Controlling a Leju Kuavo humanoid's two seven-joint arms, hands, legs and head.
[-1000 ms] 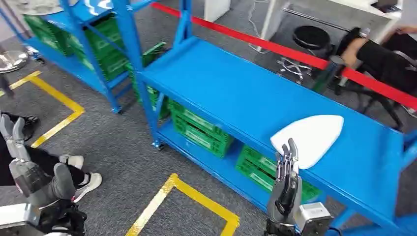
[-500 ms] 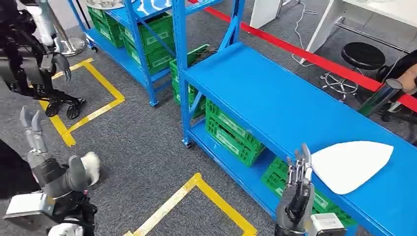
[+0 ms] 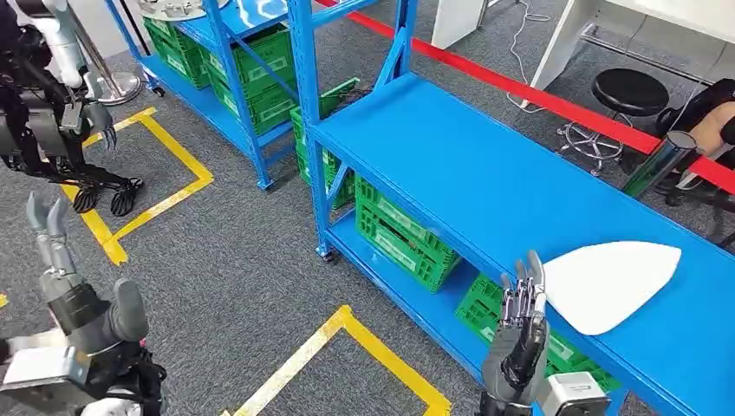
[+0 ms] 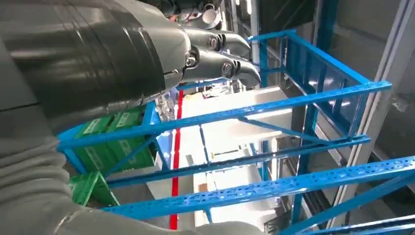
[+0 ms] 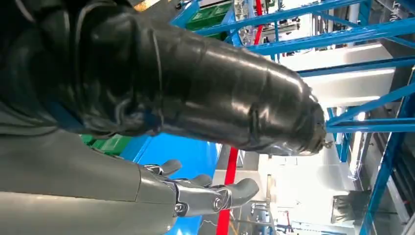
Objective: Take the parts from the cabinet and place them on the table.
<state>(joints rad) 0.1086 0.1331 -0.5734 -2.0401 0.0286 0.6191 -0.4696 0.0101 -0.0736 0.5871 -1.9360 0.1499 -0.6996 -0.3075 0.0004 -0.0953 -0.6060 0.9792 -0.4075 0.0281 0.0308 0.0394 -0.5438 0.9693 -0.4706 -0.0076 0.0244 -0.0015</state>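
So the whole view is swinging round here; across the last second the blue metal table (image 3: 485,173) is sliding off toward the right of the head view and the tall blue shelving cabinet (image 3: 251,87) is coming further into frame on the left, which I'm reading as the robot turning its body, not anything on the floor actually moving; the flat white teardrop-shaped part (image 3: 607,282) is lying on the blue tabletop near its near edge, same spot relative to the table as before, so that one looks delivered; the right hand (image 3: 520,334) is hanging just in front of the table edge beside the white part, not touching it, fingers straight, slightly apart and carrying nothing; the left hand (image 3: 82,303) is sitting low on the left over the grey carpet, fingers extended, thumb out, also carrying nothing, and its wrist view is looking through blue shelf rails; up on the cabinet's top shelf there's a round grey metal part (image 3: 173,7) peeking in at the frame edge, likely the next thing to fetch; green plastic crates (image 3: 403,238) are stacked under the table; another dark robot rig (image 3: 39,104) is standing by the yellow floor tape (image 3: 165,191); my guess is it's heading back to the cabinet for another pick.
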